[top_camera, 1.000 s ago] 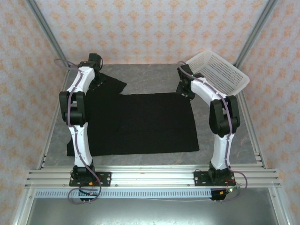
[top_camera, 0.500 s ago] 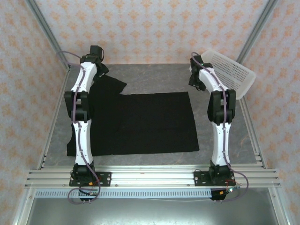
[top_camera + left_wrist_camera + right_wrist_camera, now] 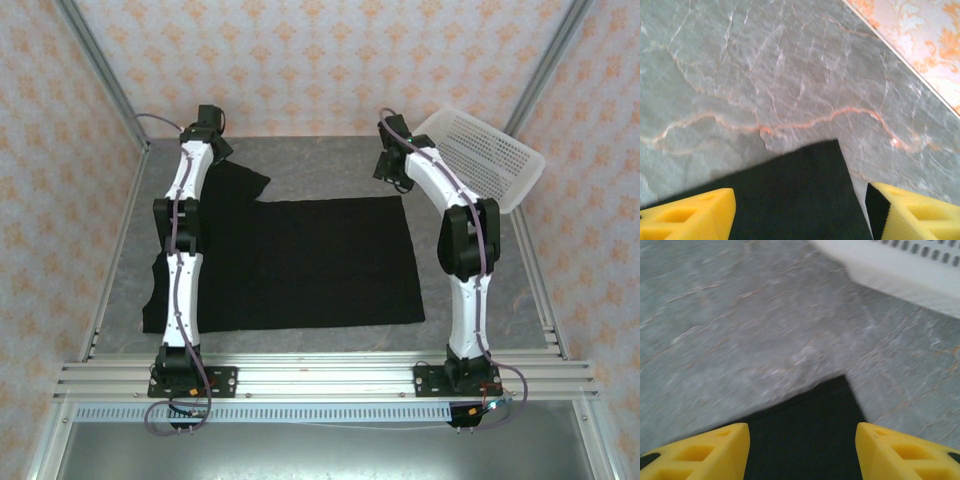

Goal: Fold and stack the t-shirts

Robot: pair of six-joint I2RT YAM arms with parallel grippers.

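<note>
**A:** Status on the t-shirt (image 3: 310,260)?

**B:** One t-shirt, laid flat on the bench (image 3: 330,165), plain black side up. It takes up the mid bench, w/ one sleeve poking out at far left and a straight edge on the right side. The left arm crosses over its left part in the top view.

**A:** And the left claw (image 3: 801,200)?

**B:** It's reached out to the far-left area, at that sleeve. Wrist cam shows both yellow fingers (image 3: 690,215) spread wide, w/ the sleeve's black corner lying between them. Nothing is pinched, and the cloth looks flat on the stone. Can't tell if the tips touch the fabric.

**A:** Right claw (image 3: 801,440), same deal?

**B:** Approx the same. It's at the t-shirt's far-right corner, jaws wide apart, and the pointed black corner sits btw the two yellow fingers (image 3: 905,450). It has hold of nothing. That view is a bit blurred, so contact w/ the cloth is unclear there too.

**A:** Anything else on the bench?

**B:** A white mesh basket (image 3: 485,155) at the far-right corner, tilted up on its side, just beside the right arm's forearm. In the right wrist view its rim is near the cloth corner but apart from it, w/ bare grey veined stone btw them.

**A:** Both arms?

**B:** Both stretched twd the far end, bases at the near edge.
</note>
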